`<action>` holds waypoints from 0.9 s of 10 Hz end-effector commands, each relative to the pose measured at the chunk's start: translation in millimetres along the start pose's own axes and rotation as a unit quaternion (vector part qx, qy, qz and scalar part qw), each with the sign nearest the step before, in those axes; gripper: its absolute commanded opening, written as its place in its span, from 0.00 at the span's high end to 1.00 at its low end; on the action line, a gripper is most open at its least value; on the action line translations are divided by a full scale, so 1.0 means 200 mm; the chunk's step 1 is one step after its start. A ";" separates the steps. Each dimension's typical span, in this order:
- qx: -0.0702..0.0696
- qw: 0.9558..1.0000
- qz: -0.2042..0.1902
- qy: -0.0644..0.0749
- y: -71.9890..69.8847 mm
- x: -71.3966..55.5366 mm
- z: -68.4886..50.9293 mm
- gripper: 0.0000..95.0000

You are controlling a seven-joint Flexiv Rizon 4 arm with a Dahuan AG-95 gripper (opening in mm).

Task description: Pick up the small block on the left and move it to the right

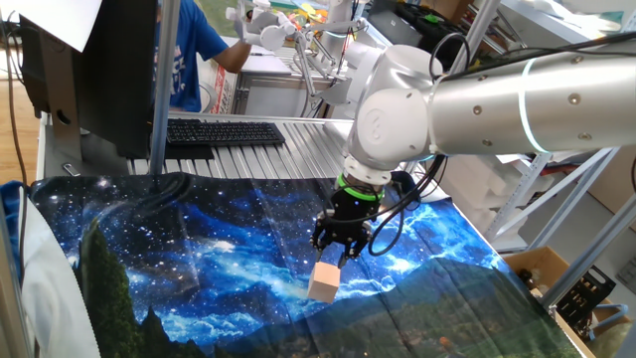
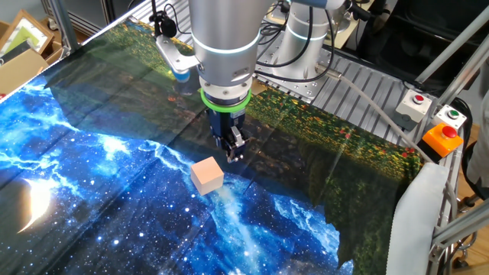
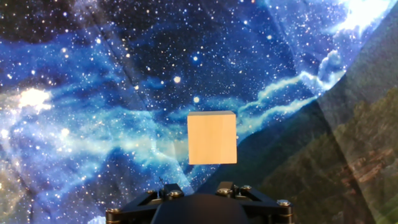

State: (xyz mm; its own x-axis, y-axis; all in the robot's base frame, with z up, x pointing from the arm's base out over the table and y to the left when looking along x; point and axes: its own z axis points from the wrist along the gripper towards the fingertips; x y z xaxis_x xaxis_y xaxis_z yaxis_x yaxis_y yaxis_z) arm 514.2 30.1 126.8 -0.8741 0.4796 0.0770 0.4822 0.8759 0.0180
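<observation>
The small block [image 1: 324, 281] is a plain light tan wooden cube that rests on the starry blue cloth, free of the gripper. It also shows in the other fixed view [image 2: 207, 176] and in the middle of the hand view [image 3: 212, 137]. My gripper [image 1: 338, 247] hangs just above the cloth, beside and slightly behind the block, not touching it. In the other fixed view the gripper [image 2: 234, 150] has its fingers apart and holds nothing. In the hand view the gripper's dark body and two fingers show at the bottom edge.
The galaxy-print cloth [image 1: 199, 259] covers the table. A black keyboard [image 1: 224, 131] lies behind it on a ribbed metal surface. A control box with buttons [image 2: 442, 130] stands at the table's edge. A person [image 1: 194, 50] stands at the back.
</observation>
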 end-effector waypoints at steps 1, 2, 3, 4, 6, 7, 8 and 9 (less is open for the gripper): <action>0.000 1.000 -0.001 -0.001 -0.01 0.00 0.00 0.60; 0.000 1.000 0.001 -0.001 -0.01 0.00 0.00 0.60; -0.001 1.000 0.003 -0.001 -0.01 0.00 0.00 0.60; -0.004 1.000 0.006 0.002 -0.01 0.00 0.00 0.60; -0.007 1.000 0.014 0.003 -0.01 0.00 0.00 0.60; -0.005 1.000 0.019 0.002 -0.01 0.00 0.00 0.60; -0.005 1.000 0.024 0.002 -0.01 0.00 0.00 0.60; -0.005 1.000 0.025 0.003 -0.01 0.00 0.00 0.60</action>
State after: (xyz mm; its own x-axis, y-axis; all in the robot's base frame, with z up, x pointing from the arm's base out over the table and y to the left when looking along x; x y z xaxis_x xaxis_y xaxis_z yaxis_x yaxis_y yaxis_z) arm 513.7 29.0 126.2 -0.8467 0.5252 0.0856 0.5288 0.8484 0.0250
